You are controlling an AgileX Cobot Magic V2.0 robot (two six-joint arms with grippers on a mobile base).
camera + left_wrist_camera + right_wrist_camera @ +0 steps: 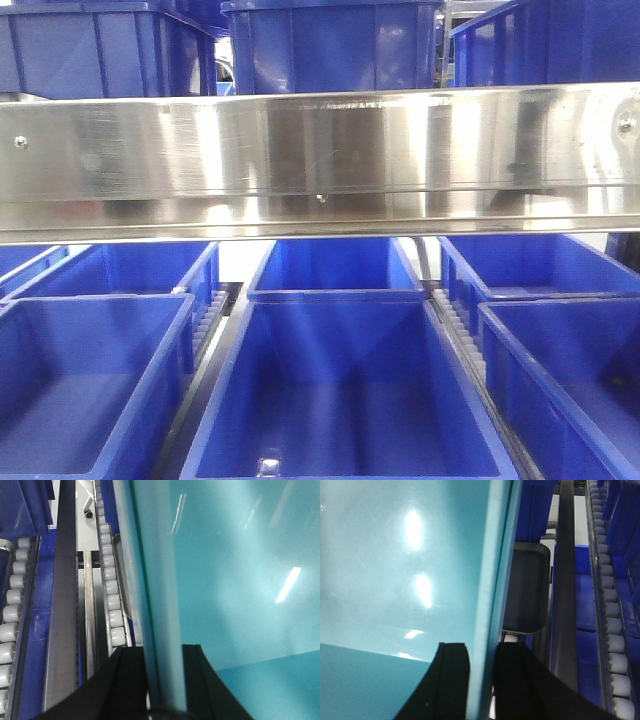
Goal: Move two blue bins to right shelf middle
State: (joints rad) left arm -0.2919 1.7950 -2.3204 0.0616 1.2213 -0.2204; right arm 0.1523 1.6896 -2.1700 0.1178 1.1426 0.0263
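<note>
A blue bin (pixel 345 400) sits front and centre on the roller shelf, with a second blue bin (pixel 335 270) right behind it. Neither gripper shows in the front view. In the left wrist view a bin wall (pixel 230 580), looking teal there, fills the right side, and my left gripper (pixel 164 650) is shut on its rim, one black finger (pixel 131 680) outside and one inside. In the right wrist view my right gripper (pixel 482 647) is shut on a bin's side wall (pixel 395 570) the same way.
A steel shelf beam (pixel 320 160) crosses just above the bins, with more blue bins on the level over it. Neighbouring bins stand at left (pixel 80 390) and right (pixel 570 390). White roller tracks (pixel 111 595) (pixel 612 610) run beside the gripped walls.
</note>
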